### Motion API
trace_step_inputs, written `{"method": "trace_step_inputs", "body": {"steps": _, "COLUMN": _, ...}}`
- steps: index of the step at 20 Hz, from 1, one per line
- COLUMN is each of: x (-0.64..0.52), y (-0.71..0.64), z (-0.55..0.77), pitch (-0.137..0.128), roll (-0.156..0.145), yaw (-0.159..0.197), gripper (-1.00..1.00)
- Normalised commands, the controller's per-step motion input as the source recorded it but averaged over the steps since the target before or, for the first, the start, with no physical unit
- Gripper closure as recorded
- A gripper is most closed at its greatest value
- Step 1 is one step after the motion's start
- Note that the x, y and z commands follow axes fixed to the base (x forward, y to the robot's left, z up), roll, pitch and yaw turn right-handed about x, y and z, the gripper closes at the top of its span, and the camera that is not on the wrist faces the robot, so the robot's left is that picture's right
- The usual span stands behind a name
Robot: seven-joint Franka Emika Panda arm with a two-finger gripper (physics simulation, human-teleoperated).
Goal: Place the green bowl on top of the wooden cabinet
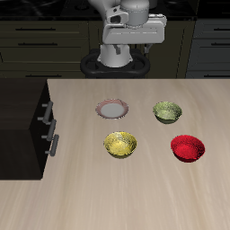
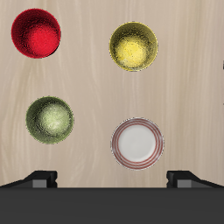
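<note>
Olive-green, the green bowl (image 1: 167, 111) (image 2: 50, 119) sits upright on the light tabletop (image 1: 135, 198), behind the red bowl (image 1: 189, 147) (image 2: 36, 32) and beside a small white plate (image 1: 112, 110) (image 2: 137, 143). A yellow patterned bowl (image 1: 120, 145) (image 2: 134, 46) rests nearer the front. The wooden cabinet (image 1: 20, 121) stands well apart at the table's edge. High above, the gripper (image 2: 112, 178) has its fingers spread wide, holding nothing.

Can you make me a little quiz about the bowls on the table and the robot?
1. True or false: the green bowl already sits on top of the wooden cabinet.
2. Which dish lies beside the green bowl, between it and the cabinet? A) the plate B) the red bowl C) the yellow bowl
3. Fill in: the gripper holds ____ between its fingers.

Key: 1 false, it is on the table. 2 A. 3 nothing; the fingers stand wide apart above the table.
</note>
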Motion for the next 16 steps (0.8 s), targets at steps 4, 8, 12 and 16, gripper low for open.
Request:
{"method": "trace_step_inputs", "body": {"steps": 4, "x": -0.04, "y": 0.3, "z": -0.1, "pitch": 0.007, "roll": 0.042, "yaw": 0.016, "gripper": -1.0}}
{"method": "trace_step_inputs", "body": {"steps": 8, "x": -0.03, "y": 0.15, "z": -0.06, "pitch": 0.007, "roll": 0.012, "yaw": 0.003, "gripper": -1.0}}
{"method": "trace_step_inputs", "body": {"steps": 12, "x": -0.09, "y": 0.31, "z": -0.1, "pitch": 0.011, "roll": 0.031, "yaw": -0.006, "gripper": -1.0}}
{"method": "trace_step_inputs", "body": {"steps": 16, "x": -0.1, "y": 0.17, "z": -0.05, "pitch": -0.045, "roll": -0.031, "yaw": 0.028, "gripper": -1.0}}
